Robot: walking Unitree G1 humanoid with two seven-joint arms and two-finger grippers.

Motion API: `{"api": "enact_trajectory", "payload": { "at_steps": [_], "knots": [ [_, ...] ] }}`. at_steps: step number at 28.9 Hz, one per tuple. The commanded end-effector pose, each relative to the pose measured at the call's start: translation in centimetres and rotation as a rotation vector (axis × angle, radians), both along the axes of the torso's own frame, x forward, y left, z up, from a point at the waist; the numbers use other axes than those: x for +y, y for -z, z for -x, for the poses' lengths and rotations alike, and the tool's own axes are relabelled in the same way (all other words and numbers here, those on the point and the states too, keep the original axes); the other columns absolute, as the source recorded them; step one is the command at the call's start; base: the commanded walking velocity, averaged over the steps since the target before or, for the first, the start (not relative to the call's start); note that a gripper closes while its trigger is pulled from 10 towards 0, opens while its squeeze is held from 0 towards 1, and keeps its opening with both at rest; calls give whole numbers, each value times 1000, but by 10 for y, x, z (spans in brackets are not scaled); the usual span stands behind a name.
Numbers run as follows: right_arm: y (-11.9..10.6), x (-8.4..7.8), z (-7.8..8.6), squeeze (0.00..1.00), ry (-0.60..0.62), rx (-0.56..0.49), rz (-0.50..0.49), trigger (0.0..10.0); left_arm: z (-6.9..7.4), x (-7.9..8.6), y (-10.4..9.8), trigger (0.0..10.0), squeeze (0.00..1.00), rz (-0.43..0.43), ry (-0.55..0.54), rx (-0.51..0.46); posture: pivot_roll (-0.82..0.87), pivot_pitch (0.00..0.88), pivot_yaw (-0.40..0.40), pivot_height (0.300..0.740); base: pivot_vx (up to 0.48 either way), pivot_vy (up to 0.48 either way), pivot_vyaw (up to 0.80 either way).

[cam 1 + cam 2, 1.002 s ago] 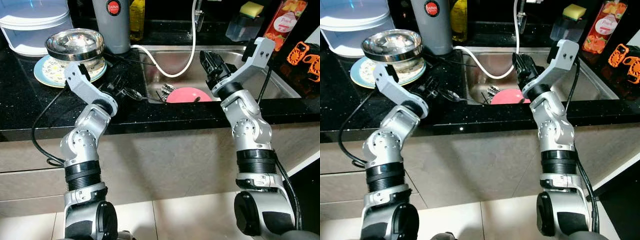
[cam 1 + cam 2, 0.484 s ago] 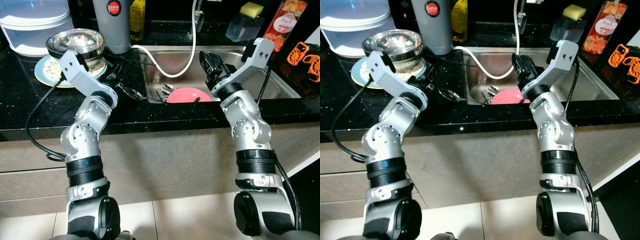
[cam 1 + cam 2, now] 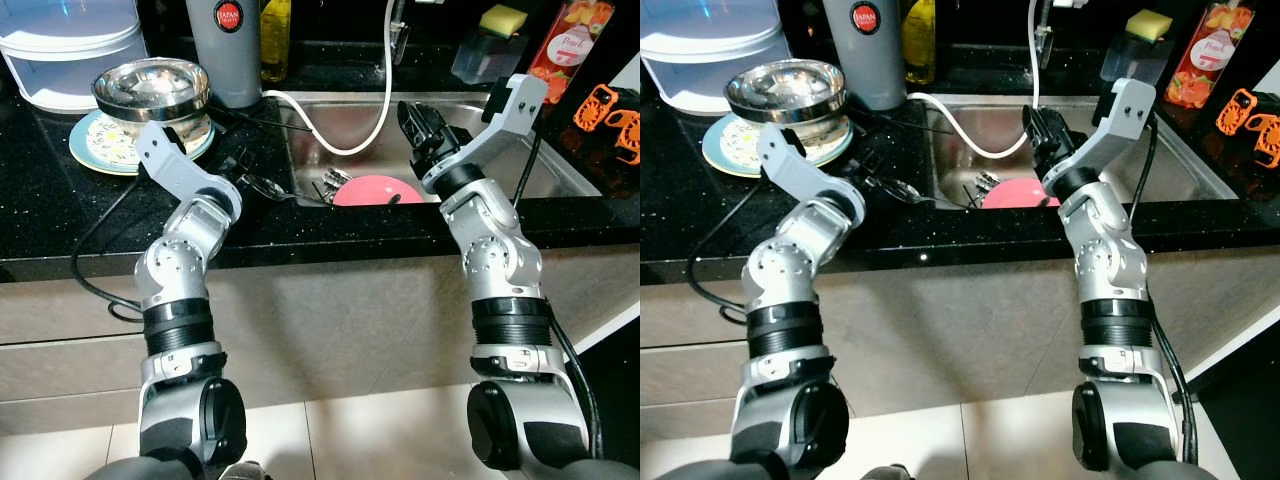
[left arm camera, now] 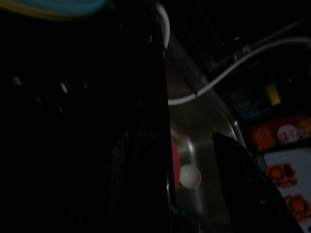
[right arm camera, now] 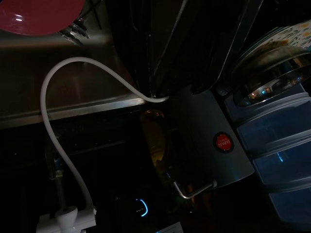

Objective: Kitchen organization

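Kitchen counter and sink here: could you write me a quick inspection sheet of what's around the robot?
Surface: black speckled counter with a steel sink.
Job's things: pink plate and cutlery in the sink; steel bowl on a patterned plate.
Clutter: grey jug, soap bottle, yellow sponge.
Grippers: left gripper at the sink's edge; right gripper above the sink.
Cables: white hose loops into the sink; black cable by the left arm.
Surroundings: tiled floor.
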State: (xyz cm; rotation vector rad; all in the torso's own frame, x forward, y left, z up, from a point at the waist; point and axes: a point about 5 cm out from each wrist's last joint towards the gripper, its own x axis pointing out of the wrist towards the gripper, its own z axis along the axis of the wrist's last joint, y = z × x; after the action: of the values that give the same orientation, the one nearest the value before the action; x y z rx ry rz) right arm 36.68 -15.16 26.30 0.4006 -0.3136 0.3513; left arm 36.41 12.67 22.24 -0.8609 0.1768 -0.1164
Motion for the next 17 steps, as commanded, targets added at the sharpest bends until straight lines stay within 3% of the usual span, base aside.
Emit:
{"api": "enact_trajectory", "payload": {
  "at_steps": [1, 9, 10, 11, 12, 17],
  "knots": [
    [0, -5, 0, 0, 20, -5, -3, 10000, -1, -9, 2, 10000, 0, 12, 37, 31, 184, 19, -48, 740, 0, 0, 0],
    [0, -5, 0, 0, 23, -6, -6, 10000, 2, -28, 12, 10000, 0, 29, 116, 103, 186, 18, -45, 740, 0, 0, 0],
    [0, -5, 0, 0, 22, -6, -7, 10000, 2, -30, 14, 3098, 0, 22, 131, 116, 187, 18, -46, 740, 0, 0, 0],
    [0, -5, 0, 0, 22, -6, -7, 10000, 2, -30, 14, 3098, 0, 22, 131, 116, 187, 18, -46, 740, 0, 0, 0],
    [0, -5, 0, 0, 20, -6, -7, 10000, 3, -33, 17, 0, 0, 16, 149, 138, 188, 18, -47, 740, 0, 0, 0],
    [-1, -5, 0, 0, 20, -6, -7, 10000, 4, -33, 24, 0, 0, -3, 146, 169, 188, 18, -48, 740, 0, 0, 0]
  ]
}}
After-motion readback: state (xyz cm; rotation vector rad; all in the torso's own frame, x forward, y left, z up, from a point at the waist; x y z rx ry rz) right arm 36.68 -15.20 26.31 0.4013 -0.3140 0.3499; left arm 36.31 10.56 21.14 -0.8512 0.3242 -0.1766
